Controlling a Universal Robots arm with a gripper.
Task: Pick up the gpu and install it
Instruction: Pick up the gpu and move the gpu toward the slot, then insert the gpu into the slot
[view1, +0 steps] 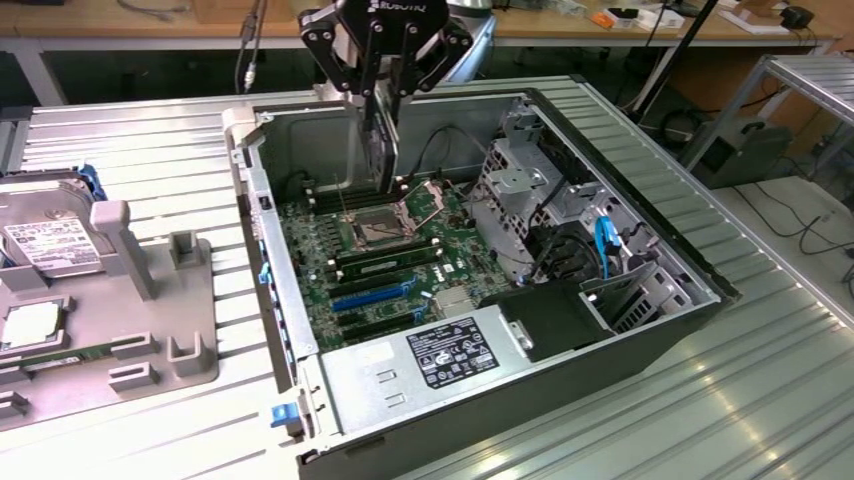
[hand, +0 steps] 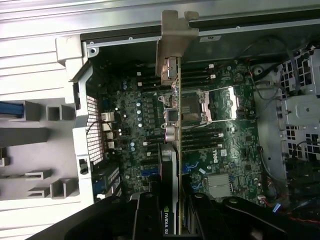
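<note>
Pickup is looking done: the gripper (view1: 380, 92) is clamping the gpu (view1: 384, 150) edge-on, hanging it over the motherboard (view1: 314, 245) toward the computer case's (view1: 561, 400) far edge in the exterior view, its seating in a slot not yet done.

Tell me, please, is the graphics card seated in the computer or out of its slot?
Out. The gripper holds the graphics card on edge over the motherboard's processor socket, not in a slot.

The exterior view looks slantwise down on the open computer case (view1: 300, 135) from some way off. The wrist view looks along the gpu (hand: 169, 165), close above the motherboard (hand: 225, 150) both share.
</note>
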